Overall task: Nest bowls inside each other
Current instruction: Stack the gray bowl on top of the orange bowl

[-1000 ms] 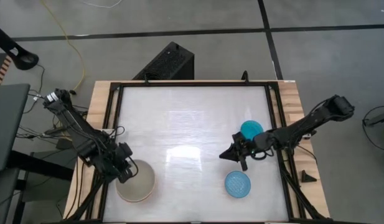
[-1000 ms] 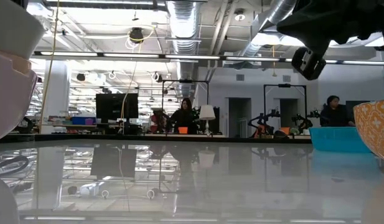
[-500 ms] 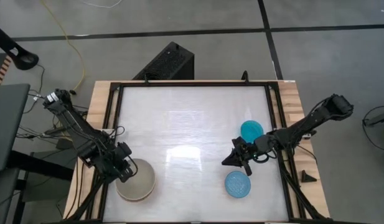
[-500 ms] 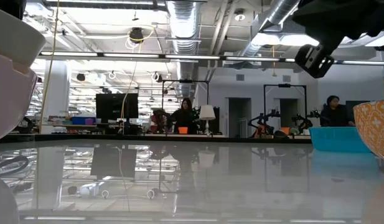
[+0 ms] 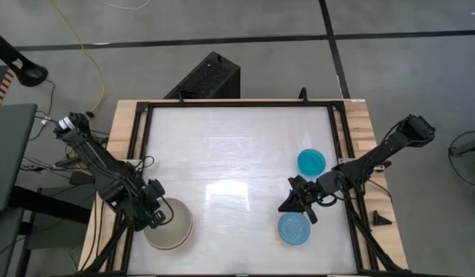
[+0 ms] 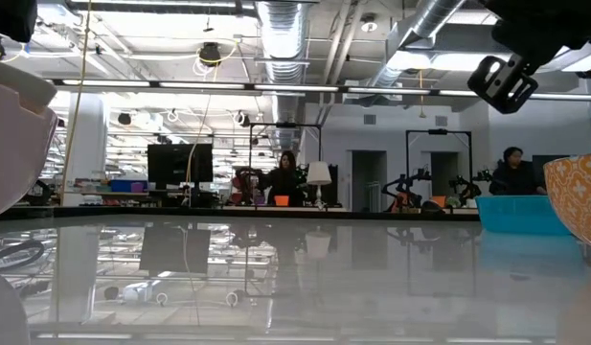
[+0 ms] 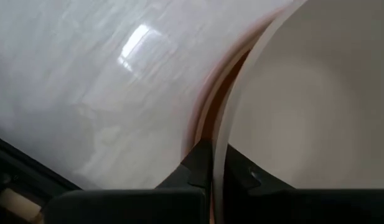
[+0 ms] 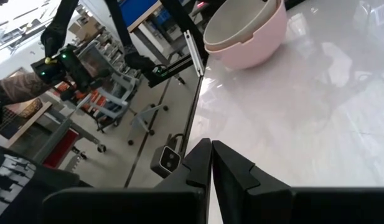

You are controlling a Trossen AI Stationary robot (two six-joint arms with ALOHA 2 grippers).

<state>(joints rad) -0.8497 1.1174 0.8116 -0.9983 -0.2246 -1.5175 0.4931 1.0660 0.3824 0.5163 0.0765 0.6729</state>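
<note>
stacked bowls [image 5: 168, 224] front-left of table [image 5: 237, 146] | two single bowls [image 5: 294, 228] right, one behind other

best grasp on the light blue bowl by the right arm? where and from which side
Probably the rim. The light blue bowl sits upright and alone on the table, so a pinch from above over its wall should work. Take the rim arc nearest the right gripper, which hovers slightly open just beside it; the teal bowl stands clear.

Bowls visible: four. One grey-beige bowl [image 5: 169, 225] nested in one salmon-pink bowl [image 8: 257, 48], one light blue bowl [image 5: 293, 228], one teal bowl [image 5: 311, 161]. Arms: two.
</note>
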